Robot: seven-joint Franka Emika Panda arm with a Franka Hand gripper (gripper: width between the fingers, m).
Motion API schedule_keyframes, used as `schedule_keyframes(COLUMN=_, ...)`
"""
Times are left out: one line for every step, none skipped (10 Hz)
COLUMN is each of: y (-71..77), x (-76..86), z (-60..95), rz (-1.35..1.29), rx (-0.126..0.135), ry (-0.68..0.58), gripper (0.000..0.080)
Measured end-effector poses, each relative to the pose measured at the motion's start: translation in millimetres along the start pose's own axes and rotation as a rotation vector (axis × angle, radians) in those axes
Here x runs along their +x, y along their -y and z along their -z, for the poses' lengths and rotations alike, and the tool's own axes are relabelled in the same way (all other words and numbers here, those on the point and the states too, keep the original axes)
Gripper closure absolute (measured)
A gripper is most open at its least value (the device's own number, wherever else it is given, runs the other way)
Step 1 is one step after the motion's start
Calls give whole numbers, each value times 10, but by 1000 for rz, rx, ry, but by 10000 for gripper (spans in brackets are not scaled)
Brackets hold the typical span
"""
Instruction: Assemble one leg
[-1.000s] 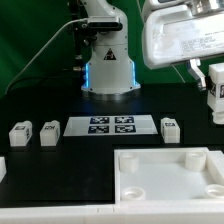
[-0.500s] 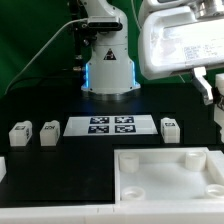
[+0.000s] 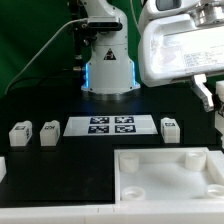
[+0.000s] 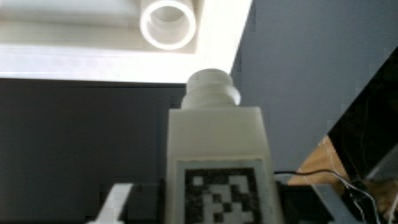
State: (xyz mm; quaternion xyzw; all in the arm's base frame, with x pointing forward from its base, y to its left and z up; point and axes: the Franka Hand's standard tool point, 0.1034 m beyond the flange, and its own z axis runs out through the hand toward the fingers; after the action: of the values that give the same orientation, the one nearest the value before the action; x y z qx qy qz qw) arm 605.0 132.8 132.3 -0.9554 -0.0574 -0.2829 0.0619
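Black bench against a green backdrop, seen from an outside camera and a wrist camera.

At the exterior view's right edge, the tool hangs above the bench, partly cut off by the frame. The wrist view shows it pinching the leg, a white block with a black-and-white tag on its face and a rounded peg at its far end. The leg is clear of the bench.

Beyond the peg, the wrist view shows a corner of the white tray with a round hole. Peg and hole are apart and not lined up.

In the exterior view the tray lies in the foreground. Behind it, three spare legs stand on the bench in a row with the marker board, two on the exterior view's left and one on its right. The arm base stands at the back.

The step in hand looks like carrying the leg to a tray corner. The next move likely calls for centring the peg over a hole, squaring it, then lowering and twisting it in.
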Motion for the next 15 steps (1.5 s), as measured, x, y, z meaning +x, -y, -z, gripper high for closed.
schedule_keyframes(y=-51, x=-108, z=-113, rz=31, rx=-10, ry=18, gripper=508)
schedule_keyframes(y=-139, x=-31, z=-196, rz=37, rx=-20, ry=16, gripper=508)
schedule_keyframes(y=-193, x=36, z=-234, rz=37, rx=-24, ry=9, gripper=508)
schedule_keyframes(y=-201, x=8, z=-289, rz=35, rx=-24, ry=15, gripper=508)
schedule_keyframes(y=-195, x=-15, z=-351, rz=34, rx=-23, ry=21, gripper=508)
schedule_keyframes(y=-214, x=39, z=-354, rz=32, rx=-25, ry=12, gripper=508)
schedule_keyframes(y=-232, x=51, z=-376, rz=35, rx=-26, ry=14, gripper=508)
schedule_keyframes(y=-217, x=18, z=-424, rz=36, rx=-24, ry=22, gripper=508)
schedule_keyframes(y=-205, x=-24, z=-456, rz=37, rx=-22, ry=32, gripper=508)
schedule_keyframes(y=-213, x=-55, z=-472, rz=38, rx=-22, ry=37, gripper=508)
schedule_keyframes(y=-228, x=-83, z=-492, rz=42, rx=-23, ry=42, gripper=508)
schedule_keyframes(y=-235, x=-89, z=-502, rz=44, rx=-24, ry=35, gripper=508)
schedule_keyframes(y=-240, x=-90, z=-502, rz=48, rx=-25, ry=29, gripper=508)
schedule_keyframes(y=-246, x=-92, z=-499, rz=53, rx=-25, ry=28, gripper=508)
schedule_keyframes(y=-251, x=-96, z=-497, rz=58, rx=-26, ry=26, gripper=508)
